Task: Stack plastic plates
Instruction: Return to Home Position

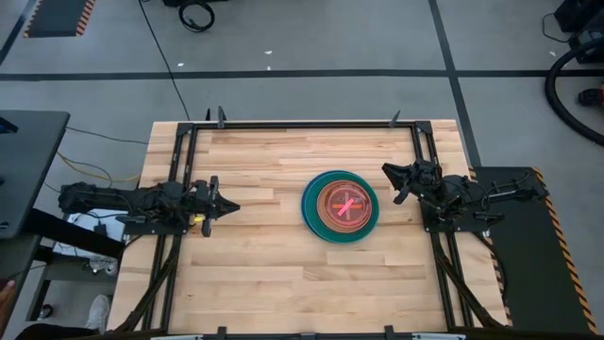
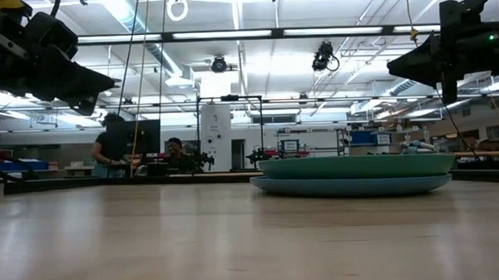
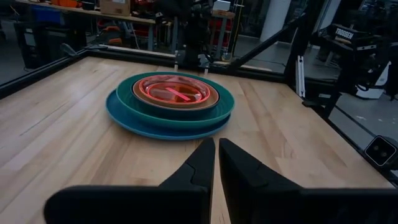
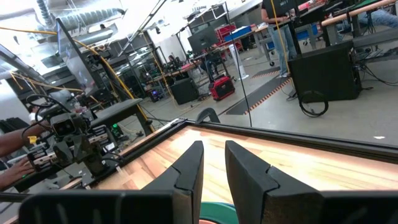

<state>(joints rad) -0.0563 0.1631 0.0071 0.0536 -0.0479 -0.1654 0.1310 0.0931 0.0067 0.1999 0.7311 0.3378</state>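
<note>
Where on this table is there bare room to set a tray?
Bare wood runs along both long edges of the wooden table, and between the left gripper and the teal-and-blue stack of round plastic plates. Tightest: the gap between that stack and the right gripper.

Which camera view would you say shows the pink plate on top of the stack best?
The left wrist view: the pink plate sits close and unobstructed on top. The high view shows it small from above. The low view, edge-on, shows only the teal plate and blue plate; the right wrist view misses it.
</note>
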